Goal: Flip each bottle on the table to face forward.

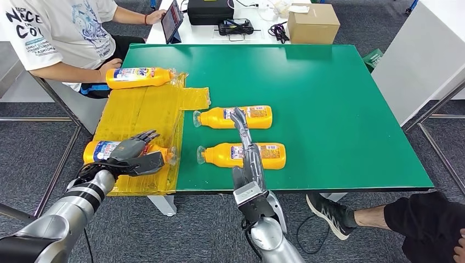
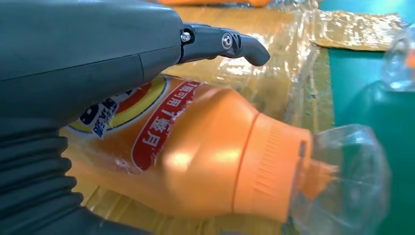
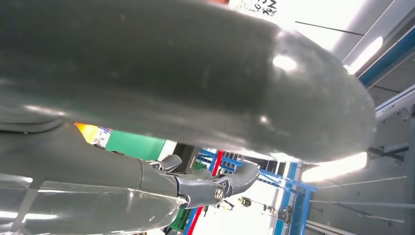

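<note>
Head view: your L hand (image 1: 134, 153) is open over near-left bottle (image 1: 107, 150) lying on yellow sheet (image 1: 148, 109); R hand (image 1: 244, 139), fingers straight, holds nothing, above two bottles (image 1: 241, 117) on green table (image 1: 340, 109). L wrist view: thumb over bottle label. R wrist view: fingers apart

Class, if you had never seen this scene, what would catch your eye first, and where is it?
Four orange bottles lie on the green table. The left hand rests on the near-left bottle on the yellow sheet. The right hand stretches flat over the front middle bottle.

I see my left hand (image 1: 134, 155) at lower left, fingers open over a bottle (image 1: 107, 150); my right hand (image 1: 245, 148) reaches up mid-frame, fingers straight.
</note>
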